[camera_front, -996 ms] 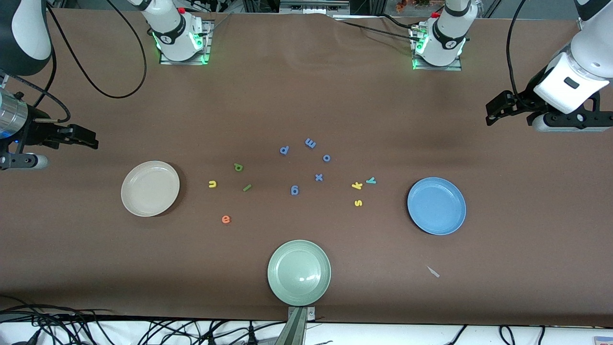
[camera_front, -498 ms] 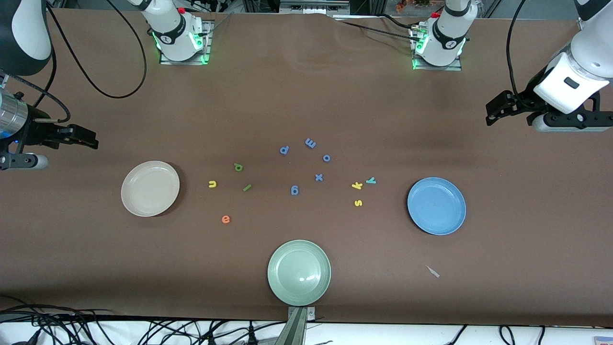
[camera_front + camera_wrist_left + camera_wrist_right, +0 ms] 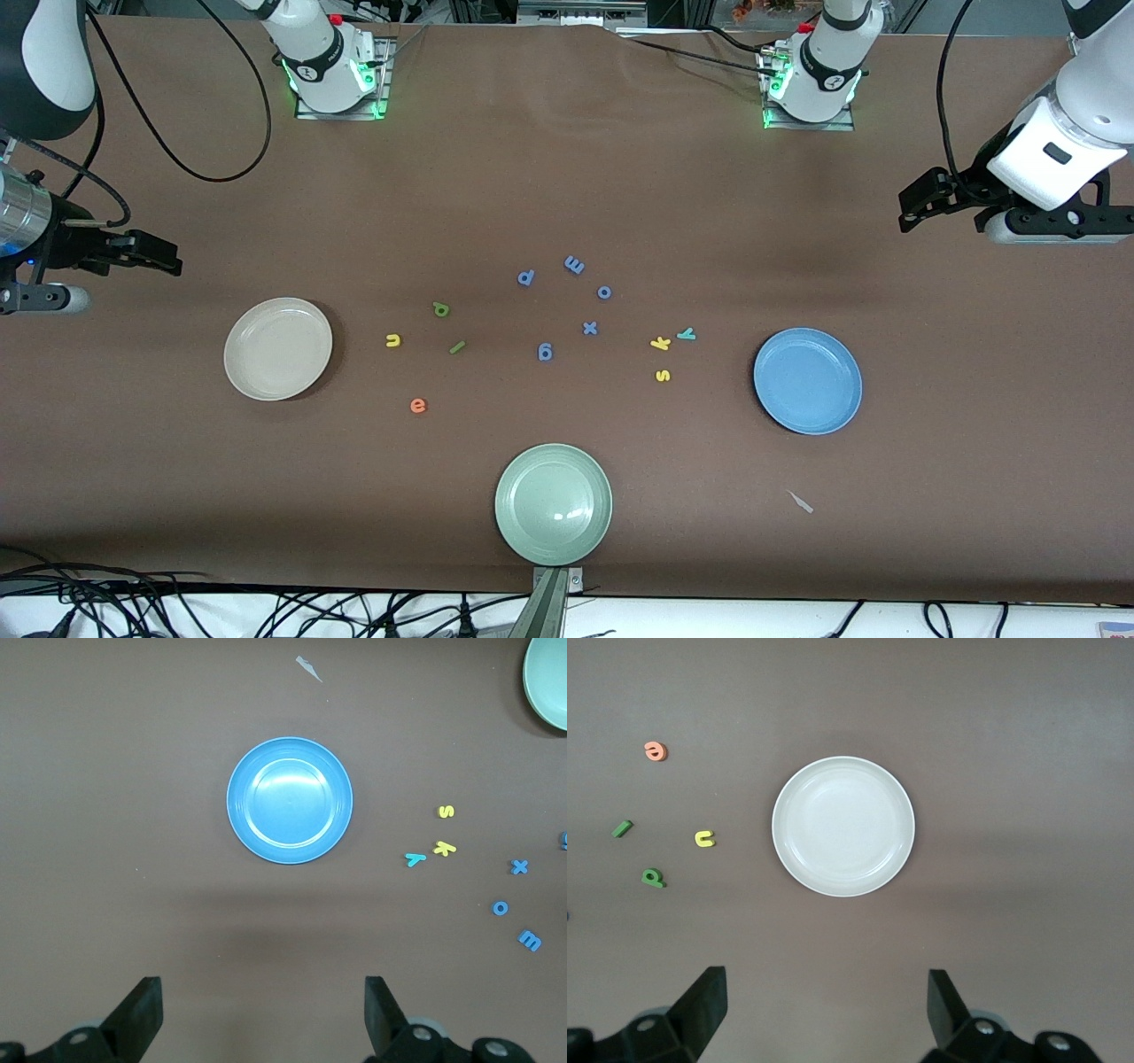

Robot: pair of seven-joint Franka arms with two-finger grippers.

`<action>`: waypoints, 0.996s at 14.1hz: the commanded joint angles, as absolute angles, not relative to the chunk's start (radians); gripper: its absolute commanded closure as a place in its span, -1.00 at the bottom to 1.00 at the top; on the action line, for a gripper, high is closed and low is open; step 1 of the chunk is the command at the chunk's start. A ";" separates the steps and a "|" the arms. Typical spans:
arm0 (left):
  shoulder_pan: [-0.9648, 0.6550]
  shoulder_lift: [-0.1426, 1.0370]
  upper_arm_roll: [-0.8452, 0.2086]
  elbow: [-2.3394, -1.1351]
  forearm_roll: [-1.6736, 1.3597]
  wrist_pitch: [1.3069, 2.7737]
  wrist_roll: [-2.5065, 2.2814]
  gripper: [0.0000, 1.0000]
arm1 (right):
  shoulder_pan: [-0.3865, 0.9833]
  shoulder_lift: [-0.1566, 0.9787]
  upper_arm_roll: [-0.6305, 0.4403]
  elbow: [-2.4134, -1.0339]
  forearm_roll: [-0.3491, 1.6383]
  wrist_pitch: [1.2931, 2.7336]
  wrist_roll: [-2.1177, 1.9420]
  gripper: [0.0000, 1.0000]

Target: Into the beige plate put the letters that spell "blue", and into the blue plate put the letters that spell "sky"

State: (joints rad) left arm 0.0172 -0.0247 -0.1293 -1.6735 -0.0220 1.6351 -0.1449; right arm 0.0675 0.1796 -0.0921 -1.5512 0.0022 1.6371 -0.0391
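Change: nothing has moved since the earlier frames.
Left gripper (image 3: 921, 202): open, empty, waiting above the worktop (image 3: 567, 177).
Right gripper (image 3: 151, 252): open, empty, likewise.

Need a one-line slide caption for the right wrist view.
Open right gripper above the empty beige plate, with the orange e, green l, yellow u and green b beside it.

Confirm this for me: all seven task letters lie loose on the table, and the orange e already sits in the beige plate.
Not quite. The orange e is not in the beige plate; it lies on the table beside it, nearer the front camera than the yellow u. The front view and the right wrist view both show that plate bare. The rest stands: the letters lie loose on the table.
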 commanded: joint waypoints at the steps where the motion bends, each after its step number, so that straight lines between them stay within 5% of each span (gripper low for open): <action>1: 0.015 -0.032 -0.133 -1.674 0.012 1.626 -0.146 -1.00 | 0.063 0.175 -0.092 -1.554 0.020 1.637 -0.037 -1.00; 7: 0.015 -0.032 -0.133 -1.674 0.012 1.626 -0.146 -1.00 | 0.100 0.219 -0.083 -1.554 0.014 1.651 -0.044 -1.00; 11: 0.015 -0.032 -0.133 -1.674 0.012 1.626 -0.146 -1.00 | 0.195 0.376 -0.075 -1.514 0.020 1.675 -0.043 -1.00; 14: 0.015 -0.031 -0.133 -1.674 0.012 1.626 -0.146 -1.00 | 0.259 0.484 -0.075 -1.522 0.026 1.837 -0.020 -1.00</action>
State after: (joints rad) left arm 0.0171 -0.0247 -0.1293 -1.6735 -0.0220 1.6351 -0.1449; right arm 0.2282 0.4138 -0.0678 -1.5536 0.0069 1.7804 -0.0332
